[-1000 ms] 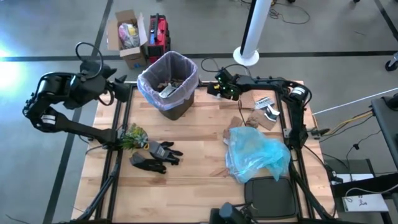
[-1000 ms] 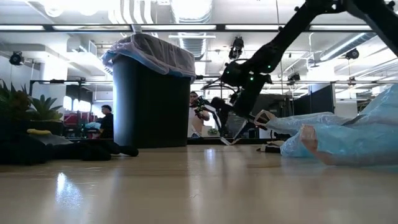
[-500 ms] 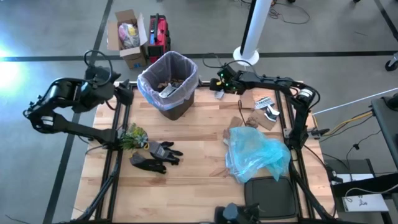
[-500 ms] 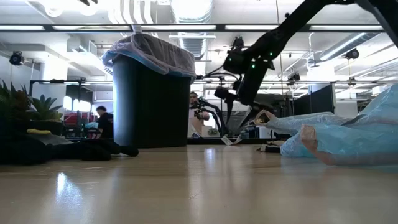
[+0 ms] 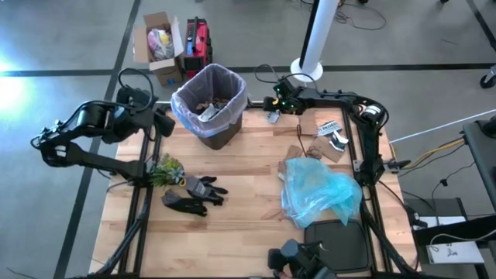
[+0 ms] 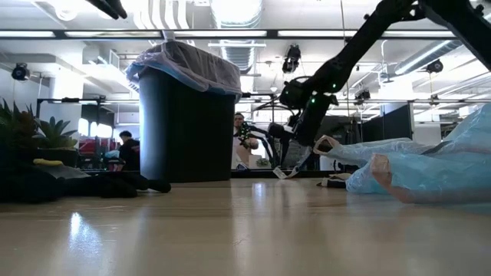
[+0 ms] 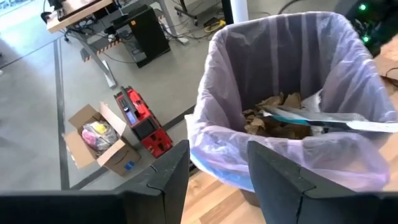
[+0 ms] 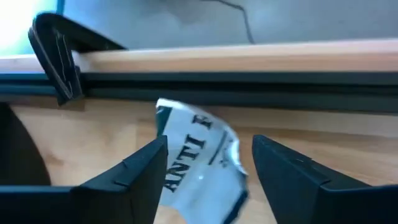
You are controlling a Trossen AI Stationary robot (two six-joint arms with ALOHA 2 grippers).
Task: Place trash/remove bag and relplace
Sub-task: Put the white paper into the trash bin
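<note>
On the wooden table [image 5: 248, 194], the right gripper [image 8: 208, 165] hangs part-open over a wrapper [image 8: 199, 165], empty; lower squarely before closing. The left gripper [image 7: 214, 165], part-open, holds nothing.

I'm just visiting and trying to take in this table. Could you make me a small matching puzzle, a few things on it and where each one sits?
Things:
1. bin
2. black gloves
3. blue plastic bag
4. small plant

Places:
A. right side of the table, toward the near edge
B. far edge of the table, lined with a pale bag
C. left edge of the table
D. lying flat just beside the plant

Pairs: 1-B, 2-D, 3-A, 4-C
</note>
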